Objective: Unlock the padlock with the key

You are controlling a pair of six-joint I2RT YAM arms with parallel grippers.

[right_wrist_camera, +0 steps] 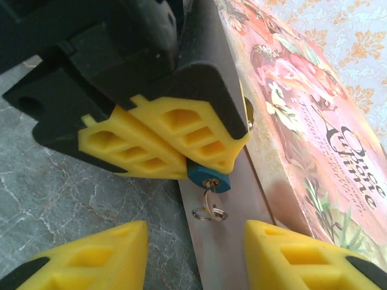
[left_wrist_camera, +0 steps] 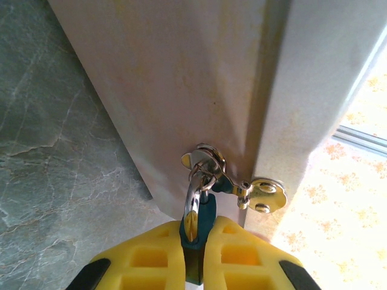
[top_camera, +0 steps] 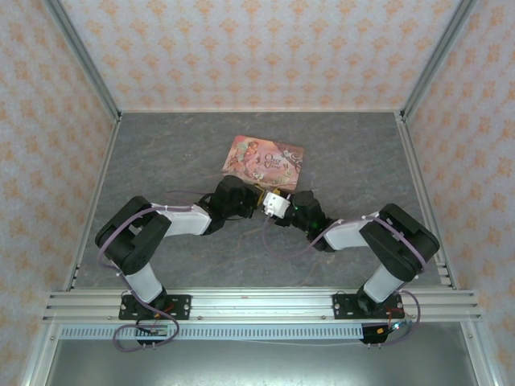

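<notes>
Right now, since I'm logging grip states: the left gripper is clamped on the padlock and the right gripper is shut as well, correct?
Not quite. The left gripper is clamped on the padlock, but the right gripper is open, not shut: the right wrist view shows its yellow fingers spread well apart.

We see a grey, marble-veined table (top_camera: 161, 161); a pink illustrated tin (top_camera: 264, 160) lies flat on it, lid up, a little past centre toward twelve o'clock, its long edges skewed slightly clockwise; close up, its pale side wall meets the grey surface; an aluminium rail (top_camera: 257, 304) runs along the six o'clock edge.
</notes>
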